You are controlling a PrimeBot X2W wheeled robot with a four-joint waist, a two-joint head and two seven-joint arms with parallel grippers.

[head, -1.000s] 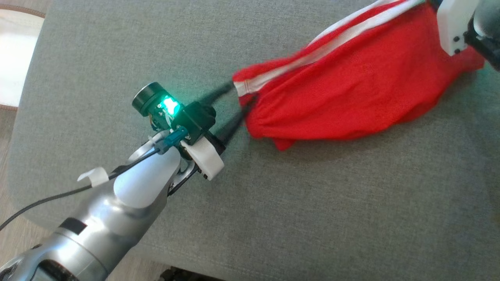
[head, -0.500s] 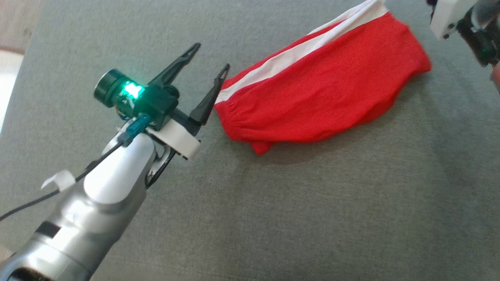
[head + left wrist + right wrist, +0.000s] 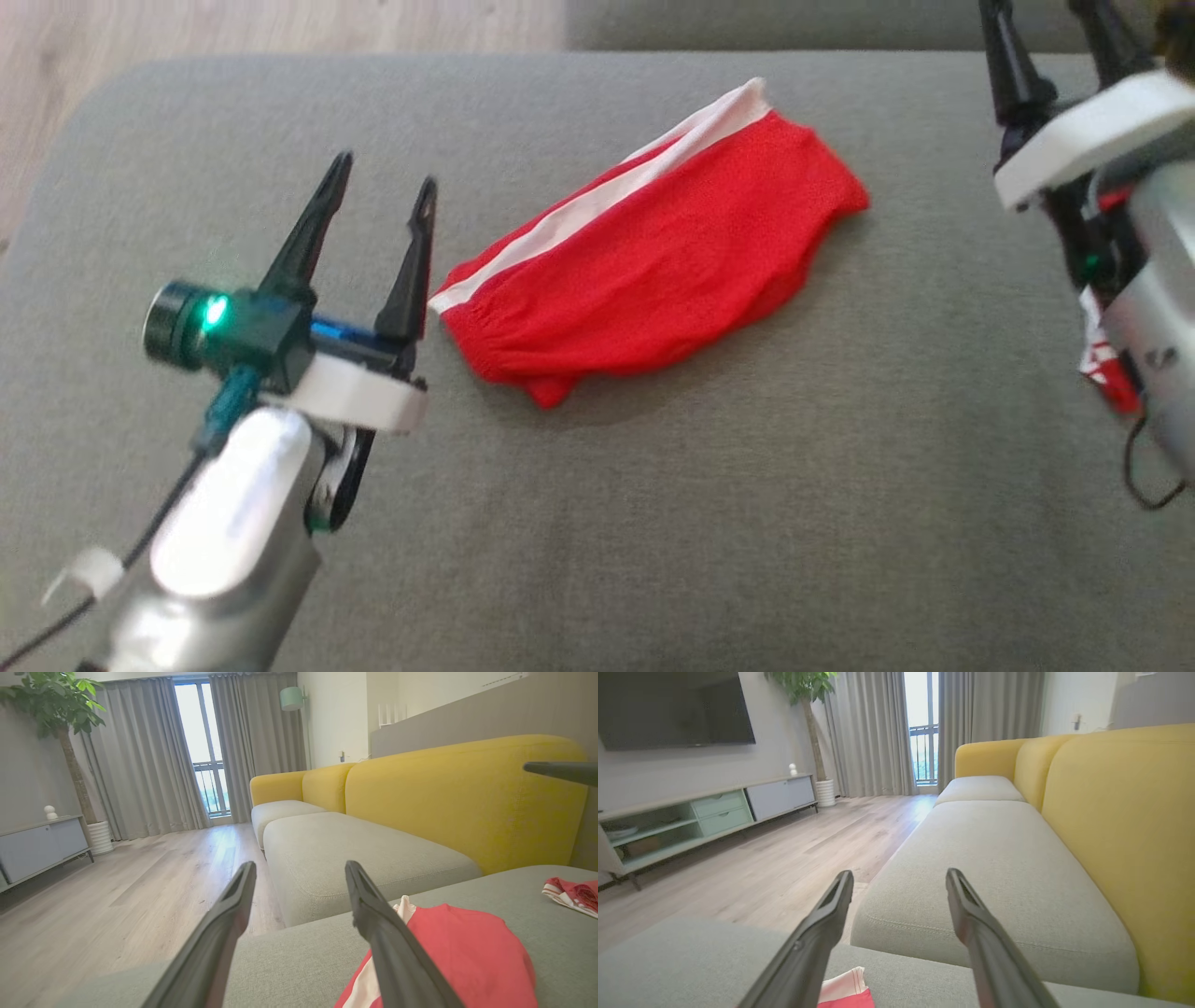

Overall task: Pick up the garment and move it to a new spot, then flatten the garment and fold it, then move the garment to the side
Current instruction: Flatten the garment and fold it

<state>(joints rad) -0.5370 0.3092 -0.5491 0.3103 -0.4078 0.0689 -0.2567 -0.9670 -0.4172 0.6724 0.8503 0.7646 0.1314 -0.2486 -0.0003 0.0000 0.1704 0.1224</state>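
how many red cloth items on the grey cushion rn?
2. The red garment with a white stripe lies between the open left gripper and right gripper. A smaller red-and-white piece sits by the right arm, partly hidden.

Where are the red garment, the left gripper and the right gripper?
red garment (image 3: 653,271), head view, middle of the red cloth.
left gripper (image 3: 384,173), head view, midway between its open fingertips.
right gripper (image 3: 899,875), right wrist view, midway between its open fingertips.
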